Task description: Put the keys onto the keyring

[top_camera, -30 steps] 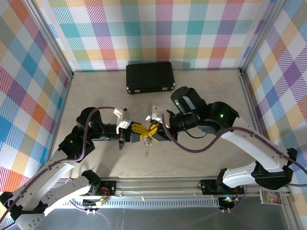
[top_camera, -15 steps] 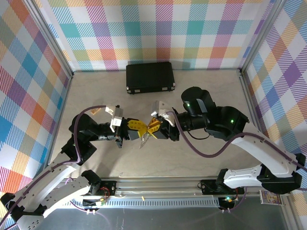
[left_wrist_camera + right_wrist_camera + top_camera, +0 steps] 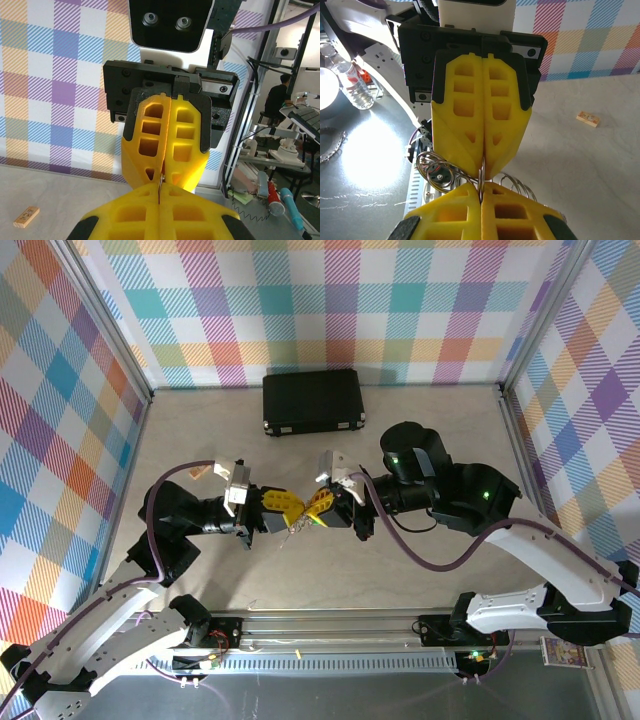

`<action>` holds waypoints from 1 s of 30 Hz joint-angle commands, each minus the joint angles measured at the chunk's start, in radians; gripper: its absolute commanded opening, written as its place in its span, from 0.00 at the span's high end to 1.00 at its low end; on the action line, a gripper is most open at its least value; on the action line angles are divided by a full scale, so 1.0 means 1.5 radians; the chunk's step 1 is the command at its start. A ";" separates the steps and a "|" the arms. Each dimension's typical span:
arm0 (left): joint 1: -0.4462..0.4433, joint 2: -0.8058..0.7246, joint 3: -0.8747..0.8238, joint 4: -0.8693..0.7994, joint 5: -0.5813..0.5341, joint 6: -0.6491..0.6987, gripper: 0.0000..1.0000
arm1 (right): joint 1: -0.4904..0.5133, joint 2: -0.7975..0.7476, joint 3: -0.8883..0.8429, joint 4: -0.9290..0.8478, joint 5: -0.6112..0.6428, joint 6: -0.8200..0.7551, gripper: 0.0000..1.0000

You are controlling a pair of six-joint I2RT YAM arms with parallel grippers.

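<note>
- A pale beige bench (image 3: 420, 440), seen from above, with bright plaid walls (image 3: 330, 300) on three sides.
- Two black and white robot arms reach in from 6 o'clock and meet nose to nose near the middle of the bench.
- A flat black case (image 3: 312, 400) lies at 12 o'clock from that meeting point, near the back wall and well apart from both arms.
- The left tool (image 3: 290, 512) has yellow fingers and points toward 3 o'clock. Its fingers are pressed together, with a thin silver wire of the keyring pinched at their tips.
- The right tool (image 3: 316, 510) also has yellow fingers and points toward 9 o'clock, its tips almost touching the left tool's. Its fingers are together as well, and the same thin wire runs into the seam between them.
- The keyring (image 3: 296, 525) hangs between the two tools, above the bench. In the right wrist view, its silver loops (image 3: 437, 172) fan out toward 4 and 8 o'clock below the left tool's tips.
- Whether any key is on the loops cannot be told.
- A small wooden block (image 3: 588, 118) lies on the bench, at 3 o'clock in the right wrist view, well apart from the tools.
</note>
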 commanded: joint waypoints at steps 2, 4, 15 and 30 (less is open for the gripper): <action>-0.008 -0.022 0.041 -0.119 0.011 0.090 1.00 | 0.001 0.021 0.022 -0.024 0.040 -0.037 1.00; -0.009 -0.020 0.071 -0.228 0.002 0.157 0.97 | 0.001 0.031 0.042 -0.058 0.047 -0.055 1.00; -0.008 0.067 0.220 -0.543 -0.002 0.365 0.92 | 0.000 0.089 0.128 -0.180 0.003 -0.105 1.00; -0.009 0.025 0.109 -0.148 0.025 0.138 1.00 | 0.001 0.057 0.090 -0.119 0.014 -0.052 0.80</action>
